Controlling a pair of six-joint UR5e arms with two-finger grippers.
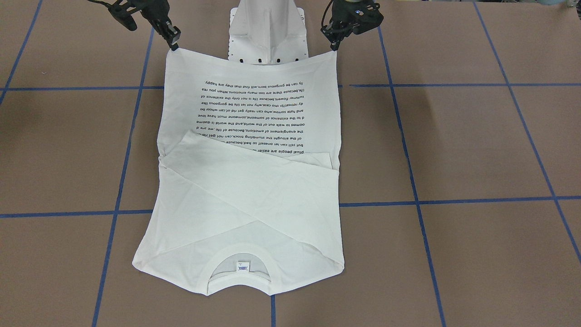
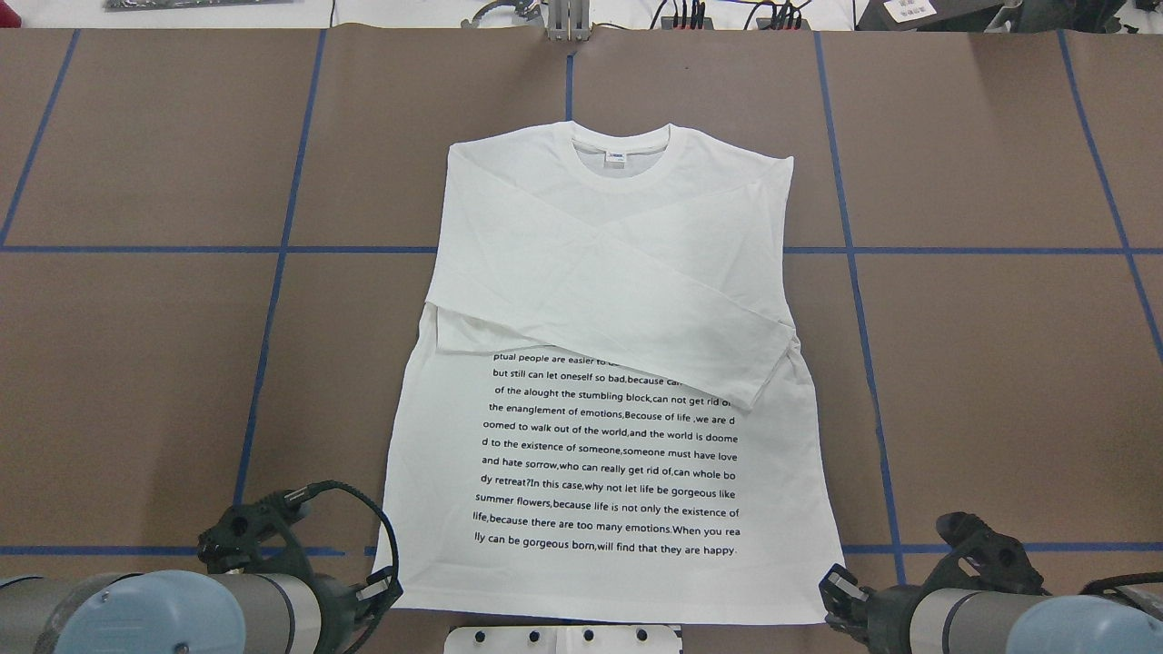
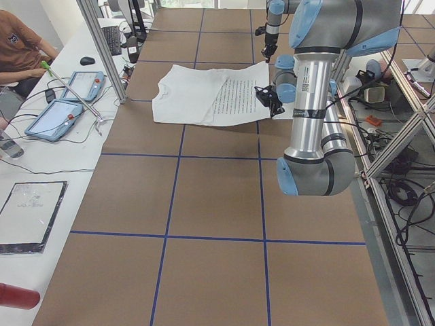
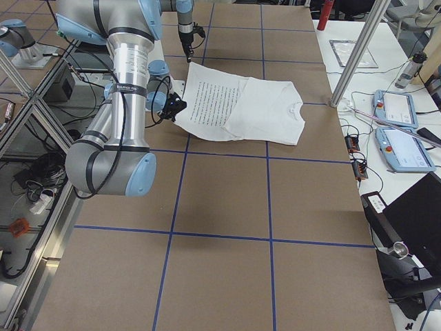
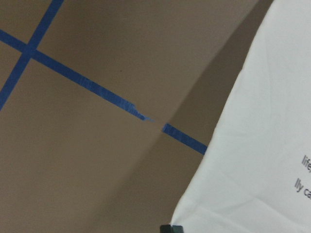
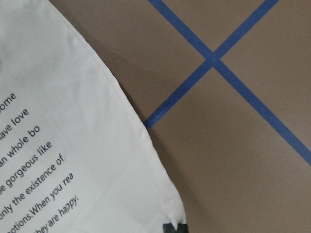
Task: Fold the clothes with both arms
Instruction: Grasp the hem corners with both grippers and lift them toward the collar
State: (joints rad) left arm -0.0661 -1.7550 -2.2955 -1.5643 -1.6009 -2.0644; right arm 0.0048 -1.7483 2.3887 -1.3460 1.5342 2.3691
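L fingers (image 1: 336, 44) & R fingers (image 1: 173, 42) each pinched shut on T-shirt (image 1: 254, 195) hem corner.

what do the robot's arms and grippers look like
The left arm and right arm are silver-grey tubes with light blue joint caps, each with a small dark printed label on the tube. Black cables run along them. The left gripper and right gripper are small black two-finger pincers.
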